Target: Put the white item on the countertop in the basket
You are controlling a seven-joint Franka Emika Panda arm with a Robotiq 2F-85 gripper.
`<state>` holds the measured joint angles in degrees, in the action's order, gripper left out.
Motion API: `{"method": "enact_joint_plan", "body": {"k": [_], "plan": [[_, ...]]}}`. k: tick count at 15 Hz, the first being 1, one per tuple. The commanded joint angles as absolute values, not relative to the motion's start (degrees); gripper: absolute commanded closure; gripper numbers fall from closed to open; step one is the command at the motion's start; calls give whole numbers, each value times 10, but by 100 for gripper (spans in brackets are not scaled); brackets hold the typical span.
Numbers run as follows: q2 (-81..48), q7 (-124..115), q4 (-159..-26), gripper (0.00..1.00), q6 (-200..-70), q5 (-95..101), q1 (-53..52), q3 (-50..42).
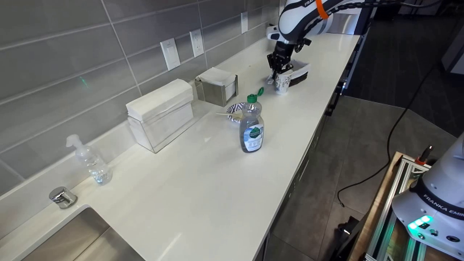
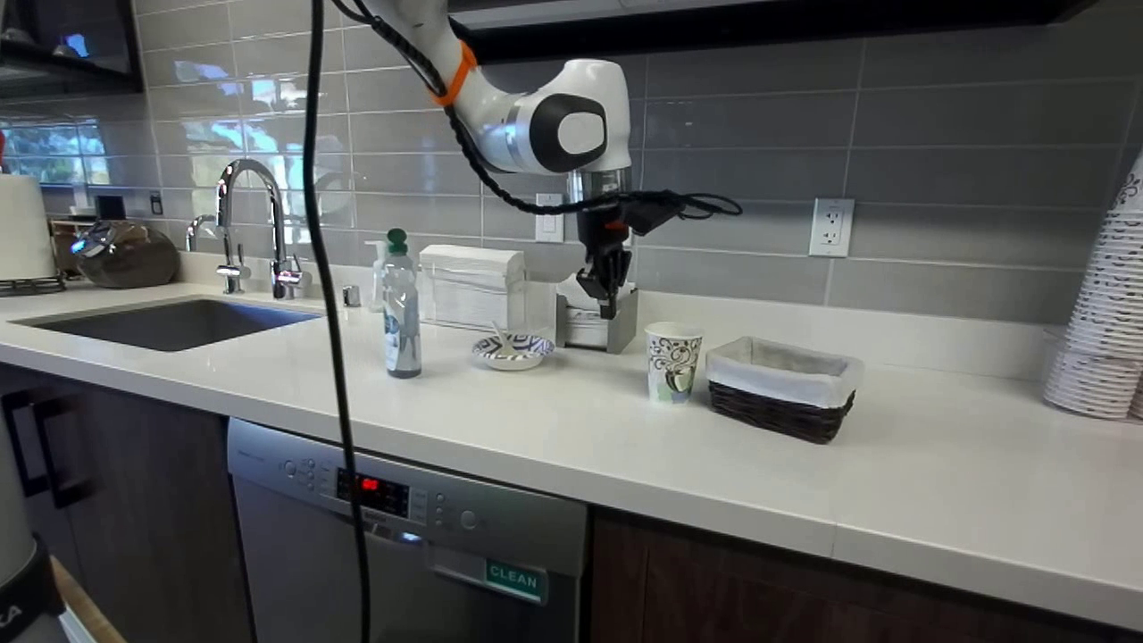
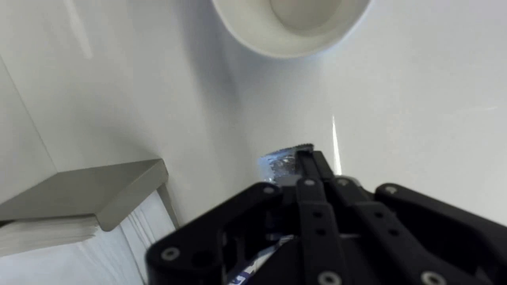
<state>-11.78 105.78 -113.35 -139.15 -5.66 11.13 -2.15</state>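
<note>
My gripper (image 1: 276,72) is shut on a small shiny, whitish-blue packet (image 3: 279,164) with a serrated edge. The packet sticks out to the left of the fingertips (image 3: 315,160) in the wrist view, and its pale end (image 1: 269,80) shows beside the fingers in an exterior view. In an exterior view the gripper (image 2: 607,306) hangs above the countertop in front of the grey napkin holder, and its fingers hide the packet. The basket (image 2: 777,411) is dark wicker with a white liner. It stands right of the cup, apart from the gripper; it also shows partly behind the cup (image 1: 300,78).
A patterned paper cup (image 2: 674,362) stands between gripper and basket; its open top (image 3: 293,47) shows in the wrist view. The grey napkin holder (image 2: 622,323), a patterned bowl (image 2: 513,355), a soap bottle (image 2: 402,313) and a paper-towel box (image 2: 471,290) stand left. Stacked cups (image 2: 1094,339) stand far right.
</note>
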Motion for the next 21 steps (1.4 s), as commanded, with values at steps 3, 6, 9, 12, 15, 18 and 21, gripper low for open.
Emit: {"method": "enact_joint_plan", "body": {"k": [3,6,9,12,15,18,21], "plan": [[-45,965,-1184,100,-1425,-86,127,-59],[-35,910,-1202,100,-1486,-73,135,-85],[-44,854,-1222,100,-1577,-59,144,-108],[-65,781,-1241,100,-1678,-36,154,-130],[-97,684,-1246,100,-1767,9,162,-158],[-157,599,-1220,100,-1853,21,128,-223],[-232,564,-1176,100,-1943,-30,67,-304]]}}
